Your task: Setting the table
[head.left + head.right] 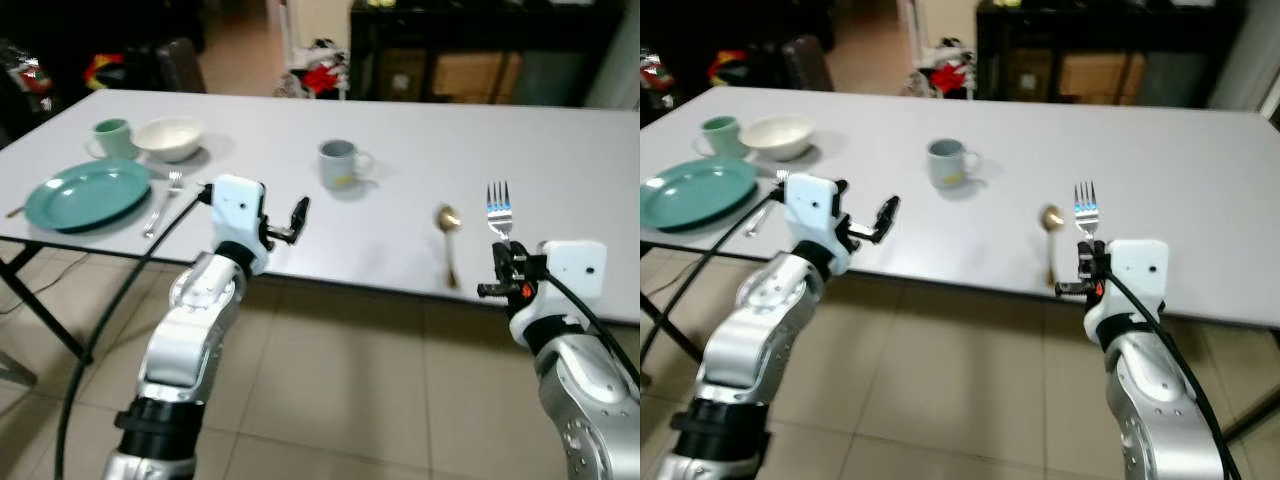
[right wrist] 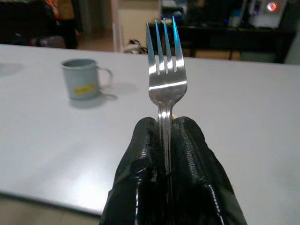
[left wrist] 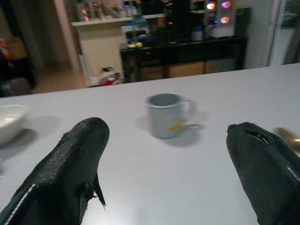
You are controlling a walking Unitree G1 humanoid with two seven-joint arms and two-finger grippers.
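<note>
My right gripper is shut on the handle of a silver fork. It holds the fork about level, tines forward, over the near edge of the white table. Just left of the fork, a gold spoon lies on the table. My left gripper is open and holds nothing; it hovers at the near edge, pointing towards a grey mug. At the far left are a teal plate, a second fork on the plate's right, a white bowl and a green mug.
A black cable hangs from my left arm beside the table's black leg. Tiled floor lies below the near edge. A dark sideboard and a dark chair stand beyond the table's far side.
</note>
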